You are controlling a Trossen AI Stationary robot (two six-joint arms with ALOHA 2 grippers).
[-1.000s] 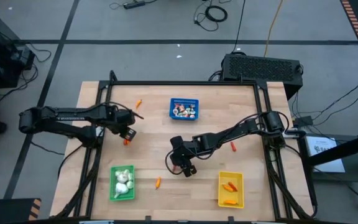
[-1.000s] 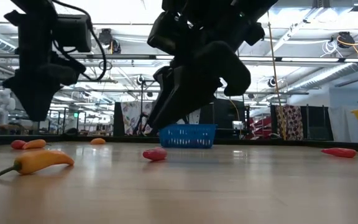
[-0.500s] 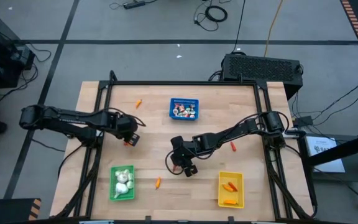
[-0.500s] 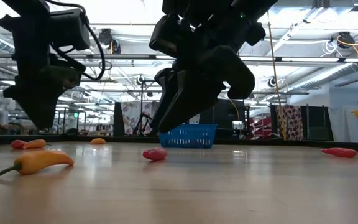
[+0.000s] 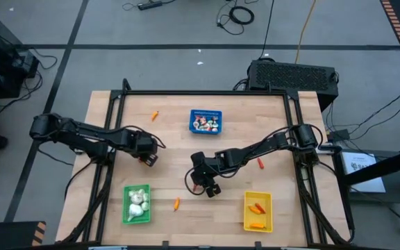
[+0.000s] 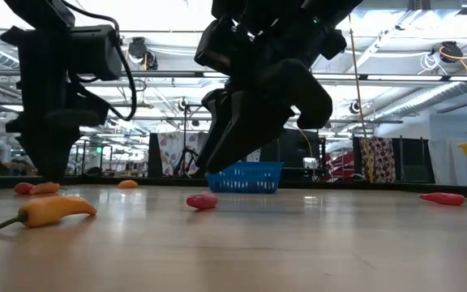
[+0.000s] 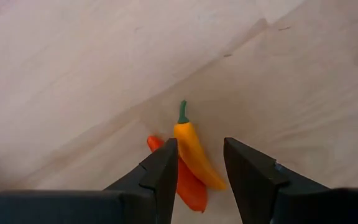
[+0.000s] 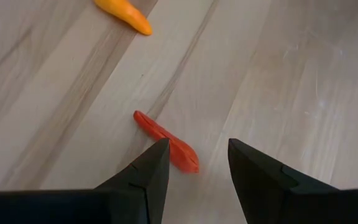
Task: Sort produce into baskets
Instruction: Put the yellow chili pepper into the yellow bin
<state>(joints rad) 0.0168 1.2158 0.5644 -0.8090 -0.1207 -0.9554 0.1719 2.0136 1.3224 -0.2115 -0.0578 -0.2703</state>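
Two small peppers lie side by side on the wooden table, an orange one (image 7: pixel 192 149) with a green stem and a red-orange one (image 7: pixel 186 186). My left gripper (image 7: pixel 199 149) (image 5: pixel 146 156) hangs open just above them, pointing down, one finger on each side of the orange one. My right gripper (image 8: pixel 197 149) (image 5: pixel 207 186) stands open at mid-table, slanting down over a red pepper (image 8: pixel 166 142) that lies flat by one fingertip. The blue basket (image 5: pixel 205 121) holds white-and-red pieces, the green basket (image 5: pixel 137 203) white bulbs, the yellow basket (image 5: pixel 257 210) orange and red sticks.
Loose pieces lie about: an orange one (image 5: pixel 155 115) at the far left, an orange pepper (image 5: pixel 177 203) near the green basket, a red one (image 5: pixel 261 164) in front of my right arm. A black frame (image 5: pixel 207 92) rims the table.
My left gripper has come down and moved toward the table's near edge, over the two peppers, staying open. My right gripper has kept still.
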